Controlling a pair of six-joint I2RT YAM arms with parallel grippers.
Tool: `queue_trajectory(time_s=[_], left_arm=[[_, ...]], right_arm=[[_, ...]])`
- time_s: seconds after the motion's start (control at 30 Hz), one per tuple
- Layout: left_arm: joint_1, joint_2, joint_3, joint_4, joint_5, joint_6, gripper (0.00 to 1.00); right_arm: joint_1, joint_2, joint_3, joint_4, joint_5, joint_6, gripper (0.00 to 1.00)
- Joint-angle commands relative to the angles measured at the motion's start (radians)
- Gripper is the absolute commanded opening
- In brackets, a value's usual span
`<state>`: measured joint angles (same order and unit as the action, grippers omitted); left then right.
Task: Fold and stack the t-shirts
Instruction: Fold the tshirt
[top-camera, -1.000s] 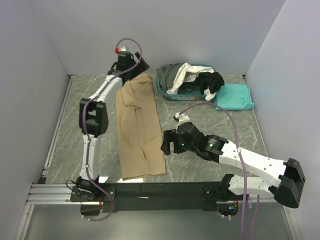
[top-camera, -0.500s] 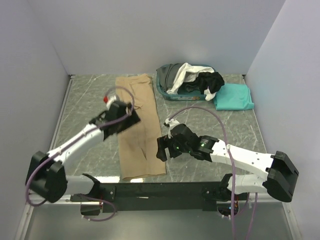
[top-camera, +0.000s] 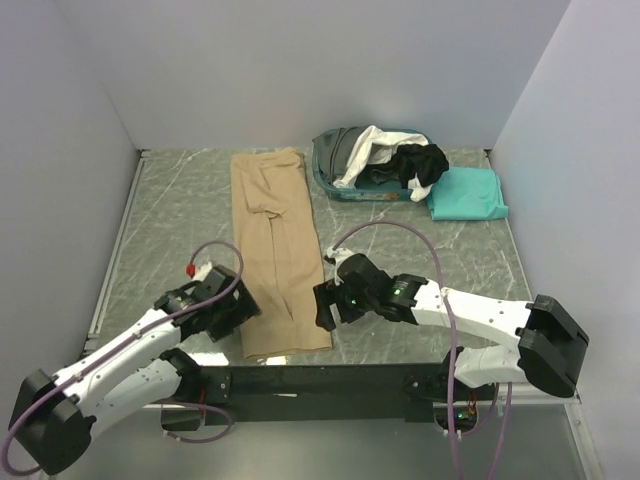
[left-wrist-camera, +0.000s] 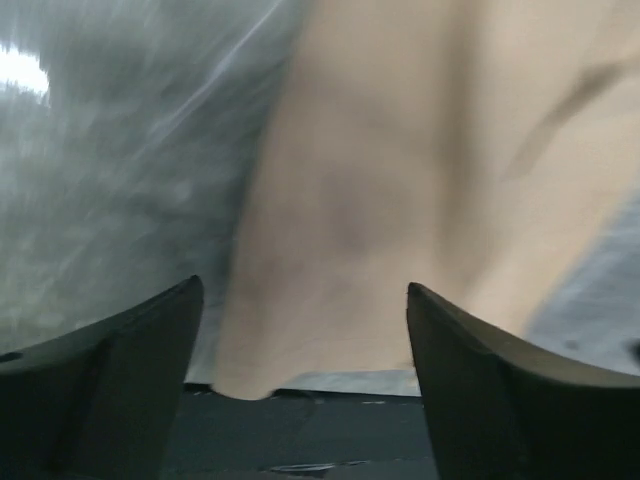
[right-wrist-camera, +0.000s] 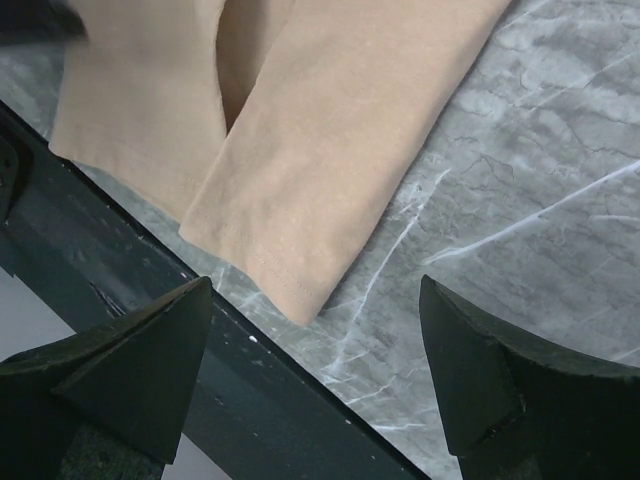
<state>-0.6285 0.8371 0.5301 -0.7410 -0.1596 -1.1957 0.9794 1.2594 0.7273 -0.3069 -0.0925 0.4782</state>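
Both grippers down by the tan shirt's near end

The left gripper (top-camera: 228, 308) sat at the near-left edge of the tan t-shirt (top-camera: 275, 250), jaws spread wide and empty. The shirt lay as a long narrow strip on the marble table (top-camera: 180, 210). The right gripper (top-camera: 325, 303) was over its near-right corner, jaws also spread, holding nothing. Back right, a teal basket (top-camera: 322, 172) held a white t-shirt (top-camera: 368, 146) and a black t-shirt (top-camera: 420, 162), with a folded teal t-shirt (top-camera: 468, 193) just beside it.

Cannot make out any detail on the tan t-shirt (left-wrist-camera: 370, 200) from the left wrist: all smeared. Loses its upper part past the right wrist view's top edge. From above, cannot see its near left corner under the left gripper (top-camera: 238, 312), nor separate the tangled shirts (top-camera: 375, 145) in the basket (top-camera: 325, 178).
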Motion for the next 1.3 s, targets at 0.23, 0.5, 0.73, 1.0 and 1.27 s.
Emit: queue_trajectory(time_s=[0.23,0.5,0.73,1.0,1.27], left_arm=[[-0.095,-0.01,-0.122,0.006,0.15,-0.168,0.65],[-0.111,-0.013,-0.154,-0.119,0.163,-0.179,0.42],[-0.111,-0.007,-0.16,-0.075,0.177,-0.169,0.28],[-0.112,-0.018,-0.143,-0.049,0.196,-0.128,0.09],[-0.112,-0.024,-0.121,-0.052,0.204,-0.097,0.01]], right_arm=[[0.004,0.057,-0.023,0.02,-0.026,0.008,0.89],[0.005,0.097,-0.046,0.054,-0.076,0.026,0.87],[0.005,0.097,-0.074,0.075,-0.116,0.034,0.83],[0.015,0.11,-0.106,0.114,-0.154,0.039,0.71],[0.03,0.167,-0.097,0.106,-0.159,0.054,0.32]])
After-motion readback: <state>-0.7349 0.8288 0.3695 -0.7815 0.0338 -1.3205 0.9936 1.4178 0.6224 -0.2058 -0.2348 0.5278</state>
